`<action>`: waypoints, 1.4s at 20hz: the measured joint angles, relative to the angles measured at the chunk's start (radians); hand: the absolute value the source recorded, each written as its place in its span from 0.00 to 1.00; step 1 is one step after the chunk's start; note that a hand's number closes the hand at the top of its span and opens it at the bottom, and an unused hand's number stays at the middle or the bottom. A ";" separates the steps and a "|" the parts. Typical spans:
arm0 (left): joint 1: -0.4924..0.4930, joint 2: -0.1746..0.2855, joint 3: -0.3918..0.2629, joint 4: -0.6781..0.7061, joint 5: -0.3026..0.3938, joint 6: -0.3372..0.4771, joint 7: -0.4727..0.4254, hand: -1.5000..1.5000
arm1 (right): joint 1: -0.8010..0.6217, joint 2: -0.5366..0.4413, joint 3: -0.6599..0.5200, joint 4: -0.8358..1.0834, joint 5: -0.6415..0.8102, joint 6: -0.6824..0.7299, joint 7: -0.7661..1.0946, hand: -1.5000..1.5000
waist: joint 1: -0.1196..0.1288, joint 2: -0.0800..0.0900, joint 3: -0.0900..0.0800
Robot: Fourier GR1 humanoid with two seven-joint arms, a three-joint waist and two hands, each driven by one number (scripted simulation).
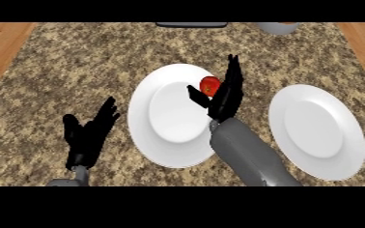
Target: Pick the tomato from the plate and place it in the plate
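Speckled stone counter [85, 58], wood [13, 38] flanking left and right edges. White centre plate [167, 125] mid-counter; second plate [314, 130] near right edge. Right hand [223, 100] over centre plate, fingers straight, unclenched; left hand [83, 139] resting front-left, fingers released. Tomato [209, 84] on centre plate's far right part, between right thumb and fingers.

The tomato [209, 85] beside the right hand [225, 101] is bright red. Both the right hand and the left hand [89, 134] are black, on plain grey forearms [249, 154]. The plate [167, 125] beneath the right hand is plain white; so is the second plate [314, 130], to that hand's right. The bench [85, 63] is speckled brown, tan and black.
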 measured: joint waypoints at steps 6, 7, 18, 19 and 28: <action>0.006 -0.004 0.015 -0.005 0.002 0.013 0.016 0.50 | 0.162 -0.014 0.028 -0.227 -0.041 -0.067 -0.055 0.00 | -0.025 -0.007 -0.001; 0.004 -0.006 0.017 0.007 0.001 0.011 0.007 0.50 | 0.197 -0.014 0.048 -0.274 -0.047 -0.073 -0.065 0.00 | -0.028 -0.008 -0.001; 0.034 -0.017 0.014 -0.025 -0.011 0.007 0.001 0.50 | 0.579 -0.179 0.316 -0.718 -0.090 -0.093 -0.180 0.00 | -0.030 -0.008 -0.002; 0.036 -0.014 0.017 -0.029 -0.011 0.005 0.003 0.50 | 0.623 -0.177 0.323 -0.743 -0.068 -0.087 -0.188 0.00 | -0.032 -0.008 -0.003; 0.053 -0.027 0.010 -0.057 -0.032 0.005 0.022 0.50 | 0.867 -0.184 0.356 -0.844 0.051 -0.023 -0.247 0.00 | -0.030 -0.007 -0.004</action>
